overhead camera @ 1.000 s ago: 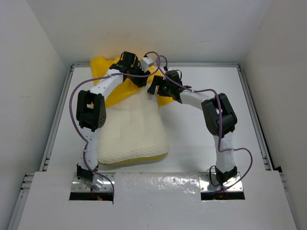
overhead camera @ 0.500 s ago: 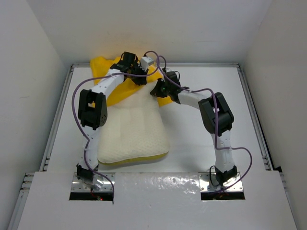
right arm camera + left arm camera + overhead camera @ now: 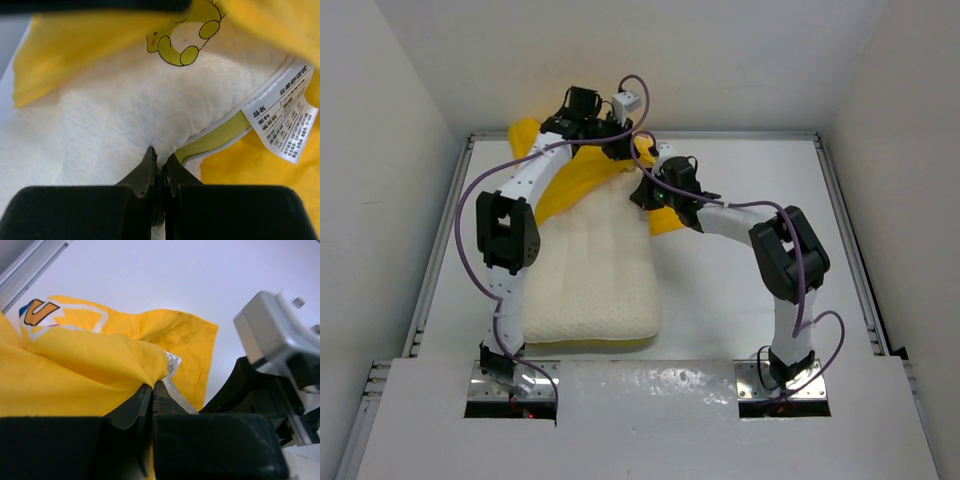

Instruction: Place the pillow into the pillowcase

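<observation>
The cream pillow lies lengthwise in the middle of the table, its far end at the mouth of the yellow pillowcase. My left gripper is at the far side, shut on a fold of the pillowcase; its tips pinch the yellow cloth beside a small label. My right gripper is shut on the pillow's far right corner. In the right wrist view its tips nip the dimpled pillow next to the pale yellow edge band and the white tag.
The pillowcase bunches up against the back wall. Metal rails run along the table's left and right sides. The right arm's wrist camera hangs close to my left gripper. Purple cables loop off both arms.
Both grippers have closed, the left on the pillowcase and the right on the pillow's corner. The left gripper has risen toward the back wall with the cloth. The right elbow swung outward.
</observation>
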Robot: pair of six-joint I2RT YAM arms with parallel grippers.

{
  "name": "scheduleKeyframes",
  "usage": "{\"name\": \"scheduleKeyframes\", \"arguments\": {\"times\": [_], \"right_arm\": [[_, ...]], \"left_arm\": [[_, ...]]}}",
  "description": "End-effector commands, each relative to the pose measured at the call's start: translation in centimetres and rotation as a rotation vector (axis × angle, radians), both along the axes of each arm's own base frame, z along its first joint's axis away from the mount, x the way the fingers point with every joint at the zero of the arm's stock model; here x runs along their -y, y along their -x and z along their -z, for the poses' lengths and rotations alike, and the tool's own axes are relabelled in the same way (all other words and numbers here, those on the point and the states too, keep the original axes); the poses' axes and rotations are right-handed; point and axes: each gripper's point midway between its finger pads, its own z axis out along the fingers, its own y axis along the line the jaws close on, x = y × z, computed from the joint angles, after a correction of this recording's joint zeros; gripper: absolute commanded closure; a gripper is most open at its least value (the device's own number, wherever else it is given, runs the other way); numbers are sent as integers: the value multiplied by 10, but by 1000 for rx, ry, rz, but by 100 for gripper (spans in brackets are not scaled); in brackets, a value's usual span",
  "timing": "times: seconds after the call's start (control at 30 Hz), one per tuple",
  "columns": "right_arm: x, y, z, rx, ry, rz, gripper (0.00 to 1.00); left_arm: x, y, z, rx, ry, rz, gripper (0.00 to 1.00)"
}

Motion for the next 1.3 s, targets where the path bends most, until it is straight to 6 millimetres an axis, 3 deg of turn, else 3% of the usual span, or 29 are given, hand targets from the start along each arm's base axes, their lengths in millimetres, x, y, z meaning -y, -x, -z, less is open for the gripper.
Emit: {"name": "scheduleKeyframes", "arguments": {"times": [0.0, 0.17, 0.33, 0.43, 0.47, 0.53, 0.57, 0.67, 0.7, 0.77, 0.8, 0.87, 0.9, 0.93, 1.03, 1.07, 1.1, 1.13, 1.2, 1.27], "right_arm": [[-23, -4, -83, 242, -110, -75, 100], [-21, -12, -102, 329, -146, -53, 100], [-3, -40, -117, 375, -236, 98, 100], [3, -59, -107, 366, -265, 184, 100], [9, -68, -95, 350, -262, 238, 100], [12, -76, -89, 349, -265, 273, 86], [13, -78, -83, 335, -257, 267, 63], [13, -70, -63, 270, -155, 204, 34], [13, -61, -70, 271, -132, 164, 24], [26, -45, -52, 225, -2, 130, 17], [35, -35, -56, 220, 27, 124, 15], [51, -15, -39, 150, 111, 71, 18], [56, -10, -37, 131, 128, 53, 25], [63, 0, -35, 89, 148, 37, 45], [87, 3, -29, 21, 128, 50, 77], [101, -4, -27, -4, 100, 100, 79], [107, -4, -23, -23, 84, 119, 79], [113, -10, -22, -39, 55, 155, 73], [126, -23, -19, -46, 49, 202, 52], [133, -32, 6, -81, 115, 208, 35]], "left_arm": [[12, 28, -28, 37, 37, 117, 100], [17, 61, -25, 61, -8, 289, 100], [19, 100, -12, -19, 5, 420, 100], [19, 111, -12, -43, 30, 455, 100], [18, 111, -9, -46, 23, 452, 100], [15, 113, -1, -61, 3, 445, 100], [12, 110, 6, -61, -22, 429, 100], [0, 98, 35, -97, -103, 343, 100], [-4, 96, 46, -120, -126, 314, 100], [-12, 86, 58, -137, -173, 247, 100], [-14, 85, 64, -148, -188, 232, 100], [-17, 79, 68, -147, -215, 200, 100], [-19, 77, 71, -148, -225, 188, 100], [-19, 75, 70, -146, -229, 177, 100], [-23, 68, 70, -129, -252, 150, 100], [-25, 66, 70, -124, -265, 142, 98], [-25, 64, 67, -114, -268, 138, 95], [-25, 63, 65, -106, -275, 138, 88], [-27, 64, 59, -95, -286, 145, 78], [-29, 71, 54, -95, -296, 175, 60]]}}
